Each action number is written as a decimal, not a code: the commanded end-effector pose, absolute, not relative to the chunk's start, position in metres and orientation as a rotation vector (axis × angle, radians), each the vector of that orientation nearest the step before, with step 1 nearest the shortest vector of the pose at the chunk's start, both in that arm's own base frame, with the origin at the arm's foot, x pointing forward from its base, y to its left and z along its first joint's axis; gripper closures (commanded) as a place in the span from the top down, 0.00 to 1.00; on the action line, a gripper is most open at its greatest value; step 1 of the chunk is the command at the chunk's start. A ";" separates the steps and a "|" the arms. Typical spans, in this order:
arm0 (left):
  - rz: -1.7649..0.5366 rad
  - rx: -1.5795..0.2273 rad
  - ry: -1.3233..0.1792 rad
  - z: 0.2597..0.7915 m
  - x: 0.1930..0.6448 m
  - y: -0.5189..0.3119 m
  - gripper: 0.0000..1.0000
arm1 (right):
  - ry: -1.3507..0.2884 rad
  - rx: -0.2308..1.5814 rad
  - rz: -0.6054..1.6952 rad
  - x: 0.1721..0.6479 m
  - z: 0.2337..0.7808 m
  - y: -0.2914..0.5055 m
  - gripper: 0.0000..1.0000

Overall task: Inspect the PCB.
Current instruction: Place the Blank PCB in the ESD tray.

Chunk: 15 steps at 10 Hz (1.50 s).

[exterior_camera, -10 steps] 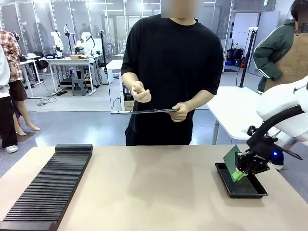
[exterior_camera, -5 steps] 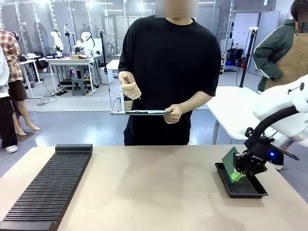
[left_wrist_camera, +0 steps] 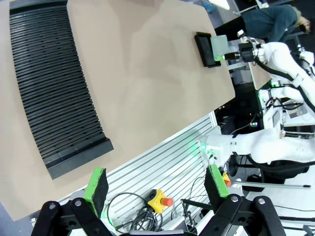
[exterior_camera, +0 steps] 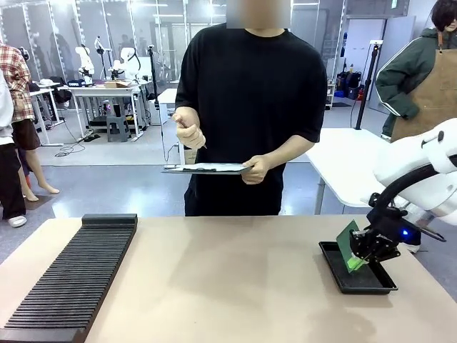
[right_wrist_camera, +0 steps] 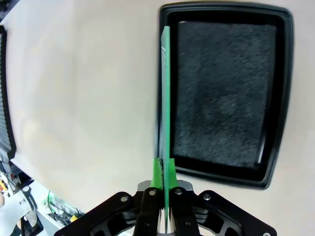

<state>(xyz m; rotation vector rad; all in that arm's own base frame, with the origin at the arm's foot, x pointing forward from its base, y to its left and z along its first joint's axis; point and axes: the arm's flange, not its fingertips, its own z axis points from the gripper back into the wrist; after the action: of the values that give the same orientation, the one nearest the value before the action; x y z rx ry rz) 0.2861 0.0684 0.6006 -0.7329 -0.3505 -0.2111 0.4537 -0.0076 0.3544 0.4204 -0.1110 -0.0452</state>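
Observation:
The PCB (exterior_camera: pixel 348 244), a thin green board, hangs tilted just above the left end of the black tray (exterior_camera: pixel 371 283) at the table's right. My right gripper (exterior_camera: pixel 363 251) is shut on the board's lower edge. The right wrist view looks along the board edge-on, with the PCB (right_wrist_camera: pixel 165 88) rising from the pinched pads (right_wrist_camera: pixel 157 173) over the tray's rim (right_wrist_camera: pixel 224 10). My left gripper (left_wrist_camera: pixel 152 184) stands open, high off the table's near edge, nothing between its fingers. From there the PCB (left_wrist_camera: pixel 220 45) and tray (left_wrist_camera: pixel 203 46) show far off.
A long black slotted rack (exterior_camera: pixel 75 275) lies along the table's left side. A person in black stands at the far side holding a clipboard (exterior_camera: pixel 203 168) and a pen. The tan tabletop (exterior_camera: pixel 228 279) between rack and tray is bare.
My right gripper has lowered the PCB slightly and shifted a little right over the tray. The person moved the pen hand. The left arm has not moved.

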 end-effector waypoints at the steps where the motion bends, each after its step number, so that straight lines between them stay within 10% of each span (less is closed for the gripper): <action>1: -0.211 -0.727 -0.342 0.605 0.287 0.068 1.00 | -0.101 0.395 -0.028 0.471 0.341 -0.013 0.03; 8: -0.211 -0.727 -0.342 0.605 0.287 0.068 1.00 | -0.021 0.409 -0.016 0.488 0.312 -0.012 0.03; 13: -0.211 -0.727 -0.342 0.605 0.287 0.068 1.00 | -0.013 0.275 -0.068 0.476 0.326 -0.004 1.00; 15: -0.211 -0.727 -0.342 0.605 0.287 0.068 1.00 | -0.006 0.237 -0.072 0.471 0.340 0.000 1.00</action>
<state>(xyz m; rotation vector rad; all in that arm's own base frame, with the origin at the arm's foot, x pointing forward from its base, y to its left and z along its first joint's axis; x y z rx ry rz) 0.2861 0.0684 0.6005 -0.7330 -0.3504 -0.2111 0.4795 -0.0070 0.3294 0.2823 -0.0159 -0.0477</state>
